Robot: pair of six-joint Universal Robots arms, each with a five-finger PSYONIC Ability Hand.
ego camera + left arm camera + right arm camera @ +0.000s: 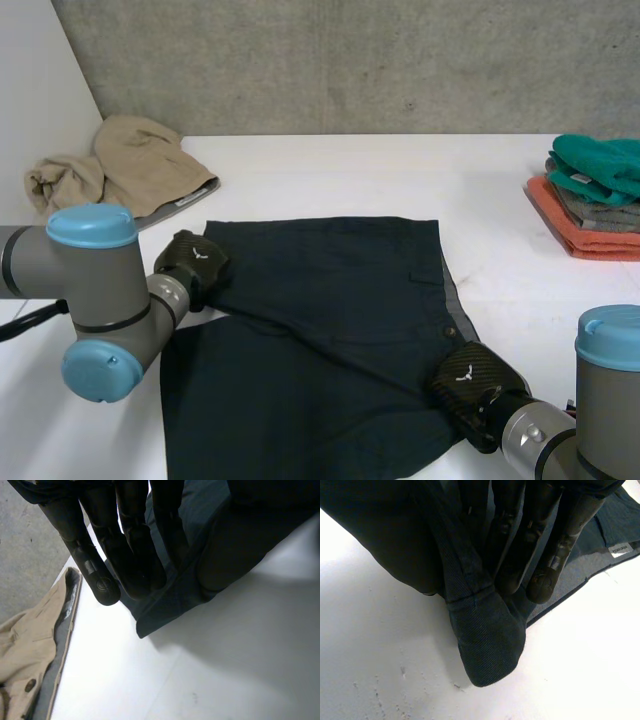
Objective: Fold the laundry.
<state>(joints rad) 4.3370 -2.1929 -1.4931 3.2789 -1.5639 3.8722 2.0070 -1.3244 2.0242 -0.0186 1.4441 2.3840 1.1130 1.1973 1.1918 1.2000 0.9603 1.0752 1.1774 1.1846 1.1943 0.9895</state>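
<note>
A dark navy garment [330,300] lies spread on the white table [330,170], its near part folded over at a slant. My left hand [192,262] is at the garment's left edge. In the left wrist view its straight fingers [130,555] pinch the dark cloth [170,600] against the thumb, and the edge hangs just above the table. My right hand [468,385] is at the garment's right edge near the waistband. In the right wrist view its fingers [540,545] clamp a fold of the cloth [485,630] that bulges out below them.
A crumpled beige garment [120,165] lies at the back left, close to my left hand [25,645]. A stack of folded teal, grey and orange clothes [595,195] sits at the right edge. A concrete wall closes the back.
</note>
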